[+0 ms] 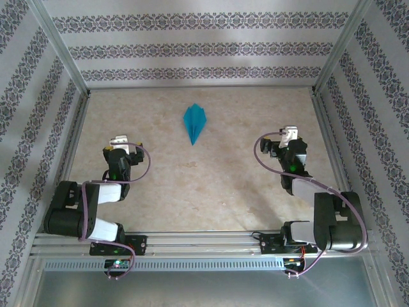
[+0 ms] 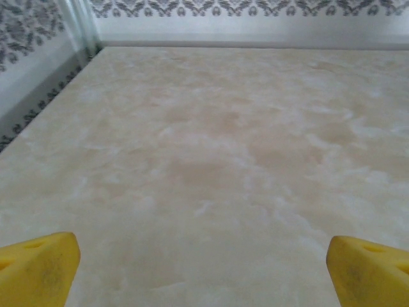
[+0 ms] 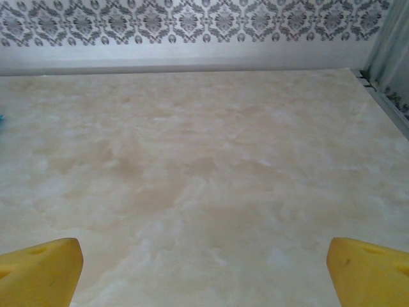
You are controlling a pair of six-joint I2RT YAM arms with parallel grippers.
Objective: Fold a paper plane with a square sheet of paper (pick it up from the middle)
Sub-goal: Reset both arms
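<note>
**Left to right:** My left claw [image 1: 121, 139] hangs low over the marbled bench [image 1: 204, 192] with its jaws spread wide. Its wrist camera shows the two yellow pads [image 2: 39, 267] at opposite corners, with bare bench between them. At centre, toward the far side of the bench, lies the paper plane [image 1: 193, 121], a narrow teal dart. It sits flat, its long taper pointing toward the arms, well apart from both claws. My right claw [image 1: 291, 135] mirrors the left, spread wide and gripping nothing, its own yellow pads [image 3: 367, 272] parted over bare bench.

I judge the folding done, since the sheet is already a dart. The plane should be featherlight and easily crushed. It is thin paper, stiff only along its creases, and apt to slide on the smooth bench or spring open. If I had to lift it, I would pinch gently across the centre crease near the middle of the body, where the layers stack thickest. I would avoid the thin wing edges and the nose.
</note>
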